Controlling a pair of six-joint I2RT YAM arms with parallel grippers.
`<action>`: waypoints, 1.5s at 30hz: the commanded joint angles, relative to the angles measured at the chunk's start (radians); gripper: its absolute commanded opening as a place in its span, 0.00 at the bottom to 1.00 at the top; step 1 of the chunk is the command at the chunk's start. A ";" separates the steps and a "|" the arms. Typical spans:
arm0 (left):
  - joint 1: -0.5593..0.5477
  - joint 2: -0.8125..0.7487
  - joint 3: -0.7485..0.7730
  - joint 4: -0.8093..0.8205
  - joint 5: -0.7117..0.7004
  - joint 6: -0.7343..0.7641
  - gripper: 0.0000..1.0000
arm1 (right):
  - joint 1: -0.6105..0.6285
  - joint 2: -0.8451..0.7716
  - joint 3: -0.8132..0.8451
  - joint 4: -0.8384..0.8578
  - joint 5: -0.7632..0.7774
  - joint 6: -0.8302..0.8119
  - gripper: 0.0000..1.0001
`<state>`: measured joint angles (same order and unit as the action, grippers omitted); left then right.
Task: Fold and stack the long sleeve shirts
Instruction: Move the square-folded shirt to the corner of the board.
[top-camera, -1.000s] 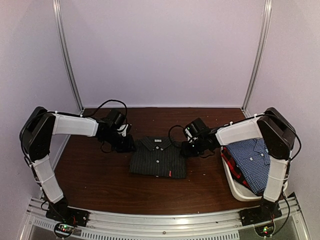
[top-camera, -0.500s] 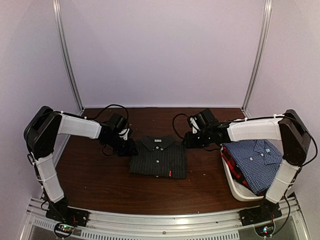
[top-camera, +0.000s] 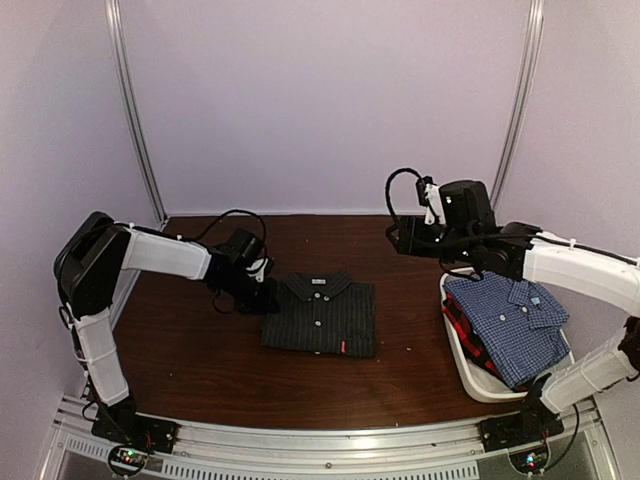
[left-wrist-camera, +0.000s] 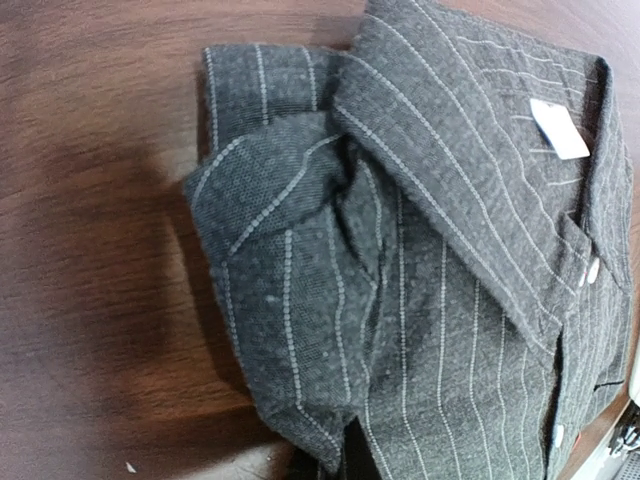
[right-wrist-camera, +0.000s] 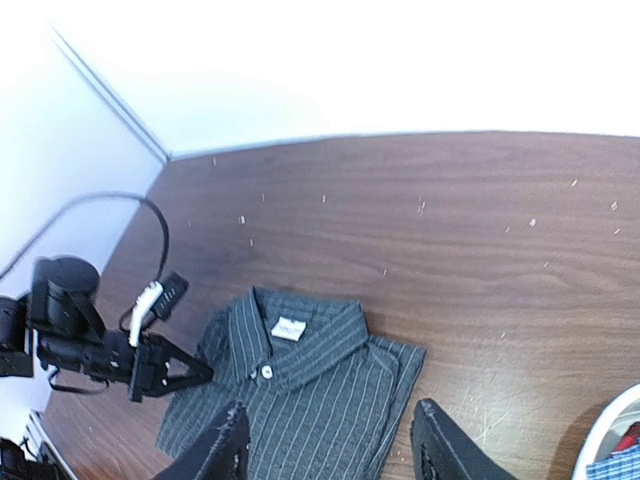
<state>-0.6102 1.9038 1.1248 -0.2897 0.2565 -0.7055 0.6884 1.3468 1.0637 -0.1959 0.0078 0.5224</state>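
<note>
The black pinstripe shirt (top-camera: 320, 316) lies folded, collar to the back, in the middle of the table. It fills the left wrist view (left-wrist-camera: 430, 260) and shows in the right wrist view (right-wrist-camera: 300, 385). My left gripper (top-camera: 264, 297) is at the shirt's left shoulder, low on the table, and looks shut on the cloth's edge (left-wrist-camera: 335, 445). My right gripper (top-camera: 398, 237) is open and empty, raised well above the table, behind and to the right of the shirt; its fingers (right-wrist-camera: 232, 445) frame the shirt from above. The blue-white check shirt (top-camera: 512, 318) lies on the red-and-dark shirt (top-camera: 463, 324) in the tub.
A white plastic tub (top-camera: 478, 384) stands at the table's right front and holds the two other shirts. The brown table (top-camera: 190, 350) is ringed by pale walls and two upright metal posts at the back. My left arm's cable (right-wrist-camera: 150, 215) loops over the table's left.
My right gripper has let go of the shirt's right shoulder, risen and drawn back to the right. My left gripper has stayed at the left shoulder, edging slightly right.
</note>
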 joint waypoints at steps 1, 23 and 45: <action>-0.008 0.008 0.055 -0.035 -0.082 0.003 0.00 | -0.005 -0.103 -0.031 0.025 0.104 -0.017 0.59; 0.314 0.083 0.313 -0.181 -0.273 0.225 0.00 | -0.005 -0.369 -0.080 -0.038 0.226 -0.056 1.00; 0.596 0.365 0.776 -0.304 -0.389 0.502 0.00 | -0.005 -0.389 -0.018 -0.157 0.220 -0.061 1.00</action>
<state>-0.0593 2.2200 1.8179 -0.5896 -0.0998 -0.2729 0.6884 0.9512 0.9989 -0.3168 0.2176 0.4725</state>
